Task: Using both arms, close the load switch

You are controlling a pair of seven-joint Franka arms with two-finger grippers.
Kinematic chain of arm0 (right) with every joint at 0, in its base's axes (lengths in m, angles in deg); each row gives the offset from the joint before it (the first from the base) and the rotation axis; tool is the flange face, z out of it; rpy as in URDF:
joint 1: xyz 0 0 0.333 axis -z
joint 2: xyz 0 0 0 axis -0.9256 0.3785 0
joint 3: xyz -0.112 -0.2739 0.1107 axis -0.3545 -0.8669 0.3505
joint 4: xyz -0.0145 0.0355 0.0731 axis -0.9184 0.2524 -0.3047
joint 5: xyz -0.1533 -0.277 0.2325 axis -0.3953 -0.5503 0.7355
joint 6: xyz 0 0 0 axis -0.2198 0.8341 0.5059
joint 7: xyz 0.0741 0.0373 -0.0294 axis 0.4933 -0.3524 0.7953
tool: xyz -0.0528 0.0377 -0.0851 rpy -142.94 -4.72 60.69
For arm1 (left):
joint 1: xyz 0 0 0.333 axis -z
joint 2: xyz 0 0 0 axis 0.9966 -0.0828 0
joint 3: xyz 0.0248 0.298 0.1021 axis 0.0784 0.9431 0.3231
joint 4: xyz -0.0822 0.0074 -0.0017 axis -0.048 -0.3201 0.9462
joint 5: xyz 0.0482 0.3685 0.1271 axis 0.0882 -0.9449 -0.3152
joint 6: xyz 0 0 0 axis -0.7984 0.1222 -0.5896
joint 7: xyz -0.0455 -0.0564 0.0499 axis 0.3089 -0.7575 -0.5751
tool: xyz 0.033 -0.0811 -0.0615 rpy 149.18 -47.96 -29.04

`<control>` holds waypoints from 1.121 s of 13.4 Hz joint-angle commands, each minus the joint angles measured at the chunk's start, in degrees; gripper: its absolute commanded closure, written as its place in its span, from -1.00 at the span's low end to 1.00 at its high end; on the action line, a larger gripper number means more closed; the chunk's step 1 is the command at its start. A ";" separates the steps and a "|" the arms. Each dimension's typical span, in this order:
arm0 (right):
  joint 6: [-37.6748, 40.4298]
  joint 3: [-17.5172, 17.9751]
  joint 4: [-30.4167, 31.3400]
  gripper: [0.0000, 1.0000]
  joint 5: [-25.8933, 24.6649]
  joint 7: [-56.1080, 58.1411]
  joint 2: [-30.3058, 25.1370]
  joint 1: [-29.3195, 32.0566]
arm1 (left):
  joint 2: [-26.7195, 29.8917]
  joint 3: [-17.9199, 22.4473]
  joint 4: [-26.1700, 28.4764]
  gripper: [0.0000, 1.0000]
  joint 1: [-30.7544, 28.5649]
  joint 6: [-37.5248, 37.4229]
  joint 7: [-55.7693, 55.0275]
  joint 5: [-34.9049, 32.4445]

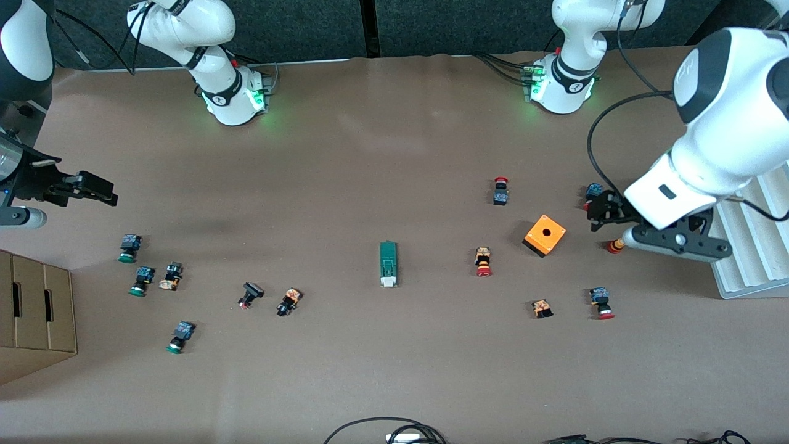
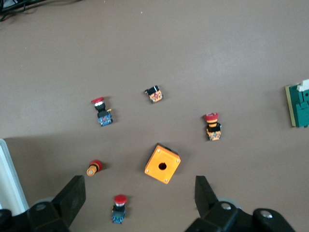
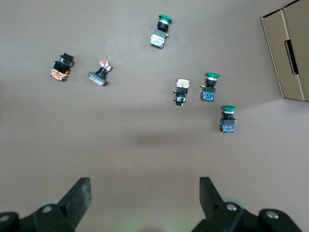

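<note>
The load switch [image 1: 388, 264], a narrow green block with a white end piece, lies flat at the middle of the table, untouched. One of its long sides shows at the edge of the left wrist view [image 2: 299, 106]. It is out of the right wrist view. My left gripper [image 1: 599, 213] hangs open over the table by the orange cube, toward the left arm's end. In its wrist view my left gripper [image 2: 139, 193] has a red-capped push-button [image 2: 119, 208] on the table below its gap. My right gripper [image 1: 98, 190] is open over bare table at the right arm's end and holds nothing [image 3: 145, 191].
An orange cube with a hole [image 1: 545, 235] and several red-capped push-buttons lie toward the left arm's end. Green-capped buttons [image 1: 129, 248] lie toward the right arm's end. A cardboard box [image 1: 37, 314] and a white rack [image 1: 752, 240] stand at the table's two ends.
</note>
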State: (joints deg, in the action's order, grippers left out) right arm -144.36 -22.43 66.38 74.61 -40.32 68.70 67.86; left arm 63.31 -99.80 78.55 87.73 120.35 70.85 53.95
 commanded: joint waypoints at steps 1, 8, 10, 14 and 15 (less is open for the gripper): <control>0.88 -0.16 -1.66 -1.00 1.04 -0.13 0.52 -0.10 | 8.26 1.16 9.33 -1.00 -0.64 1.75 -0.29 -0.03; 1.14 -0.16 -1.74 -1.00 1.04 -0.04 0.52 -0.10 | 11.53 6.36 12.96 -1.00 1.56 2.72 -0.39 3.05; 0.88 -0.16 -1.74 -1.00 1.04 -0.04 0.60 -0.10 | 11.27 6.28 12.87 -1.00 1.65 1.85 -0.46 1.21; 0.79 -0.16 -1.74 -1.00 1.04 -0.04 0.69 -0.10 | 10.74 6.01 12.08 -1.00 1.83 0.44 -0.73 1.11; 0.79 -0.08 -1.74 -1.00 1.04 -0.04 0.61 -0.10 | 10.48 6.01 11.64 -1.00 1.74 0.26 -0.47 1.11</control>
State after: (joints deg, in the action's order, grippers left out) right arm -144.36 -22.38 66.18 74.61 -40.32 68.71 67.85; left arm 73.66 -94.24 90.66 88.82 121.42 69.87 55.99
